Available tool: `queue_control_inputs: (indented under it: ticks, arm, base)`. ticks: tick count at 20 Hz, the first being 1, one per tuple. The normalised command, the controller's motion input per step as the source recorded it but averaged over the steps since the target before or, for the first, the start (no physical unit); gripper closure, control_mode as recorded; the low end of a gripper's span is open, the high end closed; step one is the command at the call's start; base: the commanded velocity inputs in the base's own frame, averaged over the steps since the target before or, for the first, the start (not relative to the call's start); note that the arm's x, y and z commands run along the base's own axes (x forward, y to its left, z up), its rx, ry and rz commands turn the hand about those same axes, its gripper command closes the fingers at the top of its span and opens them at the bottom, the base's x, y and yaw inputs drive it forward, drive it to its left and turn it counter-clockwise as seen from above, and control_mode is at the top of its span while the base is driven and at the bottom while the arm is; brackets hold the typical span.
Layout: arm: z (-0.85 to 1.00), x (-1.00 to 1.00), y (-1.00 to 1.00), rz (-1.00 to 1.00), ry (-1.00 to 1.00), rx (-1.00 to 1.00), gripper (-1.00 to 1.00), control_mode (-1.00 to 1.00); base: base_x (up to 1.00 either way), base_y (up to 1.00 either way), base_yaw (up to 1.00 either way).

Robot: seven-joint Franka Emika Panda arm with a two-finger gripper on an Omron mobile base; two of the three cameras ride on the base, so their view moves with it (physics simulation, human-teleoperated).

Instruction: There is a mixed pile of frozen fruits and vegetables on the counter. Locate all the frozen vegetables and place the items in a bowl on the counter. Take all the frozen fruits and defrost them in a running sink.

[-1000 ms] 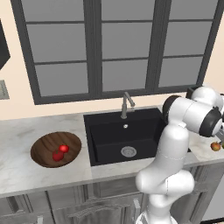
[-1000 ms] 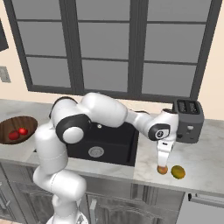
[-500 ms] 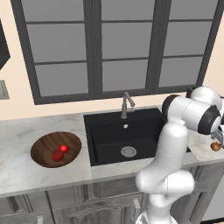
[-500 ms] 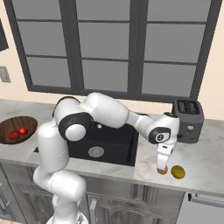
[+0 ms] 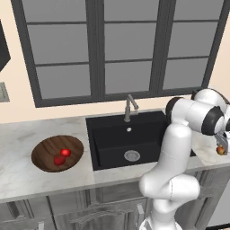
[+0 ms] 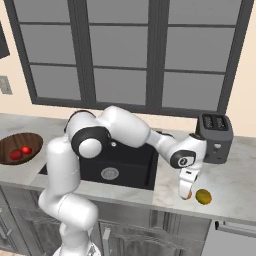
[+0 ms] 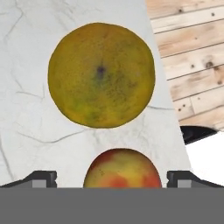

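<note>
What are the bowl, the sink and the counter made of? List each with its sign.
Bowl: dark brown wood by its streaked grain, finish unclear.
Sink: matte black, no shine; material unclear.
Counter: pale marble-look stone with faint grey veins.

Peach-cream wall (image 5: 18, 112), wide dark-framed window (image 5: 121, 49) with grey panes above, grey panelled cabinet fronts (image 5: 67, 209) below, dark toaster (image 6: 215, 137) standing against the wall, pale wood-plank floor (image 7: 192, 65), light switch plate (image 6: 5, 85) on the wall, soft even light
</note>
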Motion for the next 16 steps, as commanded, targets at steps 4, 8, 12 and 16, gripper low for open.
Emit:
queue_control_inputs:
  ticks: [4,8,12,16]
  arm:
    - [-0.14,0.00,-0.10,-0.04,0.00,0.03,-1.00,-1.00]
    - [-0.15,0.00,-0.07,-0.04,0.00,0.02,-1.00,-1.00]
    - [-0.21,0.00,-0.01,-0.03,0.00,0.00,-1.00,-1.00]
    - [-0.34,-0.07,0.13,-0.01,0.00,0.00,1.00,-1.00]
  base:
    - [0.00,0.00,0.00]
    - [0.00,0.00,0.00]
    - [0.00,0.00,0.00]
    - [0.00,0.00,0.00]
